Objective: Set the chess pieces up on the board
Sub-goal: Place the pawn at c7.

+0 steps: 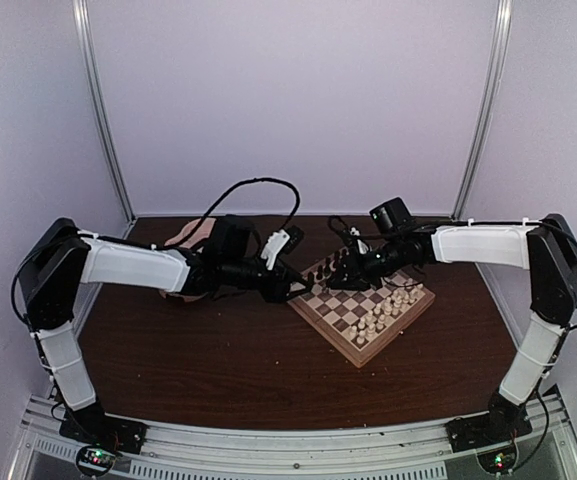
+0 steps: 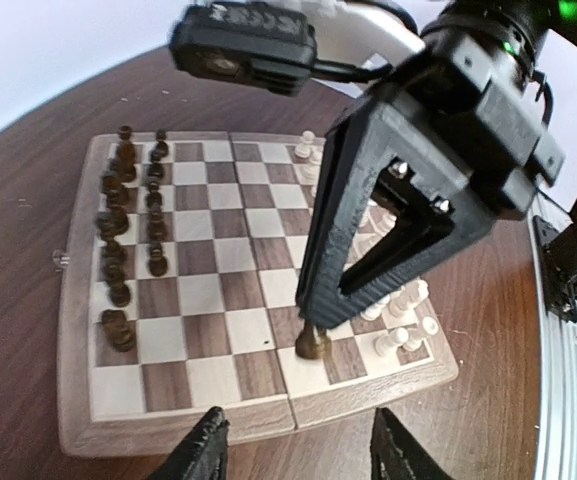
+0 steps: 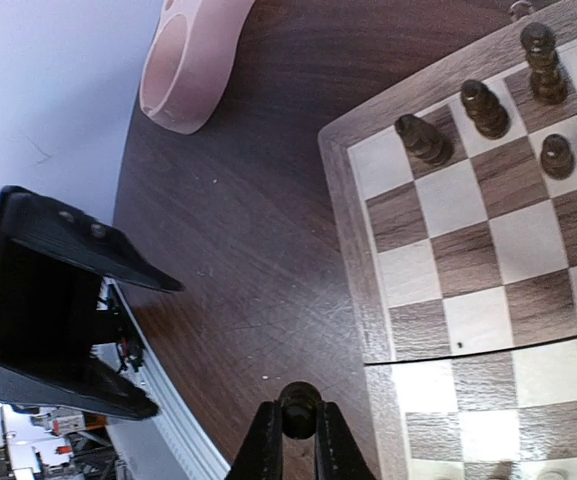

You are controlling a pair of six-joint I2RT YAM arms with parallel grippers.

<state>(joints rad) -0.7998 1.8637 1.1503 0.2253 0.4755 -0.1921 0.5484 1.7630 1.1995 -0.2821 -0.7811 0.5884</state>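
The board (image 2: 78, 400) lies on the table with dark chess pieces (image 2: 118, 235) in two rows along its left side and pale chessmen (image 2: 398, 312) at its right. My right gripper (image 3: 300, 440) is shut on one dark chess piece (image 3: 300, 408). In the left wrist view that piece (image 2: 313, 342) hangs under the right gripper (image 2: 320, 318), held well up in the air. My left gripper (image 2: 303, 455) stands open with nothing between its fingers, just off the board's near edge. In the top view both grippers meet at the board's (image 1: 353, 352) left corner.
A pink double bowl (image 3: 193, 60) sits on the dark table beyond the board's corner, behind the left arm (image 1: 133, 265) in the top view. The right arm's wrist and camera (image 2: 248, 45) hang at the far edge of the board.
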